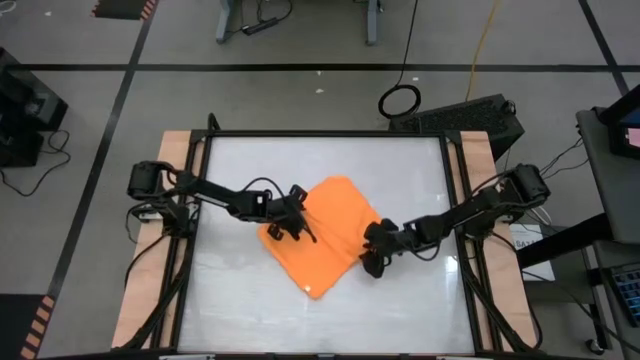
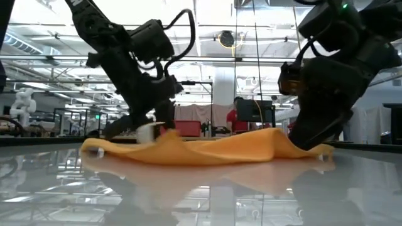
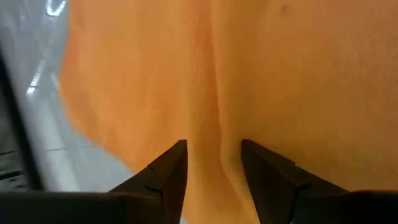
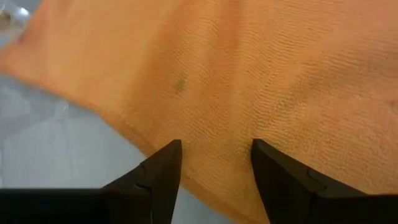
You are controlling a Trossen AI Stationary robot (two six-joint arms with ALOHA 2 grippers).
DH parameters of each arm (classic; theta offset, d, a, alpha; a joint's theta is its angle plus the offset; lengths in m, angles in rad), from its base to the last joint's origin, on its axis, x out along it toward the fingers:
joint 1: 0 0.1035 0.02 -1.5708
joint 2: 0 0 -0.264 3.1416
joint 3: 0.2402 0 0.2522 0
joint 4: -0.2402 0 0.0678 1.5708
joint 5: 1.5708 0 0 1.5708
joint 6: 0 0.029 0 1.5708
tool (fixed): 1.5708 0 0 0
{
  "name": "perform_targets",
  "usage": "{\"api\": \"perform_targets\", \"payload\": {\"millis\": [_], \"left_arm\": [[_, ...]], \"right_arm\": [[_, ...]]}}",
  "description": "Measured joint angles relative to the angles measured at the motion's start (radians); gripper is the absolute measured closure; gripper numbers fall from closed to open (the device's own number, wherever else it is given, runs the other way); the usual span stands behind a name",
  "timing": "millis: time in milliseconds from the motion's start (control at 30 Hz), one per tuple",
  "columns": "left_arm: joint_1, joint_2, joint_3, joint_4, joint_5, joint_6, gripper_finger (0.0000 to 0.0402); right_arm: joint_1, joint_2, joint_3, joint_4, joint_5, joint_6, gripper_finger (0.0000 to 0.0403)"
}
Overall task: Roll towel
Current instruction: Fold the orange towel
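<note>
Table: we see the white tabletop [image 1: 250, 290] carrying everything, and its bare surface gives the cloth room to be rolled.
Towel: the towel [image 1: 325, 235] lies near the middle of the table, turned like a diamond, mostly flat but raised in soft waves in the low view (we judge no roll is formed yet).
Left gripper: the left gripper [image 1: 293, 228] is down on the towel's left edge. In its wrist view the fingers [image 3: 165, 180] stand apart with a ridge of orange cloth between them, so we think it is placed to gather this edge; a firm pinch we cannot confirm.
Right gripper: the right gripper [image 1: 373, 255] sits at the opposite, right edge of the towel. Its fingers [image 4: 158, 177] are spread, with cloth under the gap and the edge just beside them.
Reason for both: we judge that two arms at opposite edges keep the cloth even when the rolling starts.
</note>
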Motion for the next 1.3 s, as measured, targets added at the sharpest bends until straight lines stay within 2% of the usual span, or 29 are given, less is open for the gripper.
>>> {"api": "perform_targets", "payload": {"millis": [133, 267, 400, 533, 667, 767, 900, 1100, 1300], "left_arm": [[-0.046, -0.044, 0.046, -0.014, -0.055, -0.007, 0.0242], [-0.101, -0.078, 0.102, -0.076, -0.047, -0.165, 0.0242], [-0.141, -0.092, 0.154, -0.148, 0.082, -0.408, 0.0242], [-0.173, -0.088, 0.163, -0.151, 0.236, -0.648, 0.0242], [-0.21, -0.074, 0.162, -0.164, 0.25, -0.796, 0.0243], [-0.229, -0.054, 0.165, -0.149, 0.251, -0.877, 0.0243], [-0.244, -0.01, 0.163, -0.167, 0.251, -0.932, 0.0243], [-0.245, 0.071, 0.163, -0.166, 0.222, -0.939, 0.0243], [-0.246, 0.115, 0.167, -0.196, 0.208, -0.888, 0.0243]], "right_arm": [[0.008, -0.024, 0.016, -0.046, -0.012, -0.035, 0.0216], [0.001, -0.062, 0.05, -0.136, -0.013, -0.083, 0.0216], [-0.007, -0.1, 0.095, -0.242, 0.011, -0.14, 0.0216], [-0.01, -0.126, 0.112, -0.269, 0.097, -0.252, 0.0216], [-0.033, -0.127, 0.112, -0.271, 0.204, -0.403, 0.0216], [-0.088, -0.127, 0.111, -0.256, 0.209, -0.493, 0.0216], [-0.156, -0.127, 0.111, -0.219, 0.191, -0.58, 0.0216], [-0.234, -0.127, 0.112, -0.17, 0.041, -0.666, 0.0216], [-0.267, -0.126, 0.079, -0.181, 0.022, -0.7, 0.0216]]}}
